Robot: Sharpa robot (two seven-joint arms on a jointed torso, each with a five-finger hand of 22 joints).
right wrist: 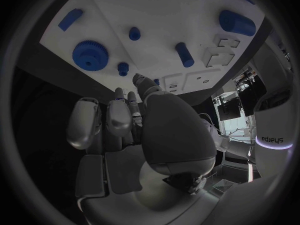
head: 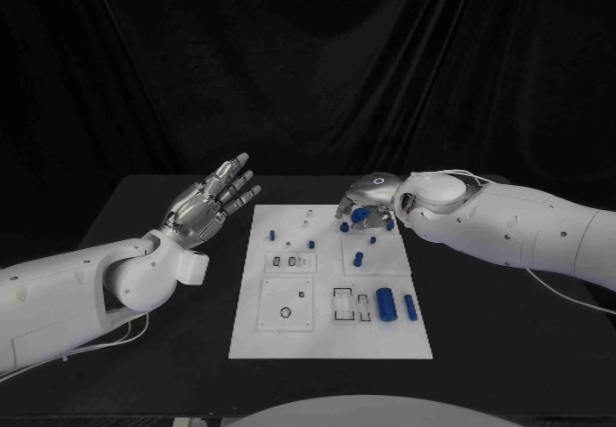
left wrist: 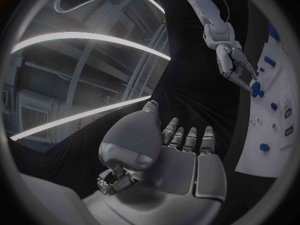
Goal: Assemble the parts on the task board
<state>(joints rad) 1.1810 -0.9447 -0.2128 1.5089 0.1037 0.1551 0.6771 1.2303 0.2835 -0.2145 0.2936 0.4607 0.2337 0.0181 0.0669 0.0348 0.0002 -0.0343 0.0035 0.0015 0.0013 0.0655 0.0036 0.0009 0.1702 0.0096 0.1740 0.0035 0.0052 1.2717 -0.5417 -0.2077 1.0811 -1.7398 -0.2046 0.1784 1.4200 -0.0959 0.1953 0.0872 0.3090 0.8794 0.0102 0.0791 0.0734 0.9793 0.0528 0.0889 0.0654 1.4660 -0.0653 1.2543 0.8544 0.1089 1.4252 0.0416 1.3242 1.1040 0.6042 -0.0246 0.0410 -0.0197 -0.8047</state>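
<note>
The white task board [head: 321, 342] lies in the middle of the black table. A blue gear [head: 363, 216] sits at its far right corner, with small blue pegs [head: 311, 244] scattered nearby and a thick blue cylinder [head: 384, 303] near the right edge. My right hand [head: 369, 197] hovers over the far right corner, just above the gear, fingers pointing down and holding nothing. The right wrist view shows the gear [right wrist: 90, 56] lying on the board [right wrist: 162, 10] beyond the fingertips. My left hand [head: 212, 203] is raised left of the board, fingers spread and empty.
Square recessed slots [head: 290, 303] mark the board's near half, and a slim blue cylinder [head: 411, 307] lies beside the thick one. Bare black table [head: 154, 356] surrounds the board. A black curtain hangs behind.
</note>
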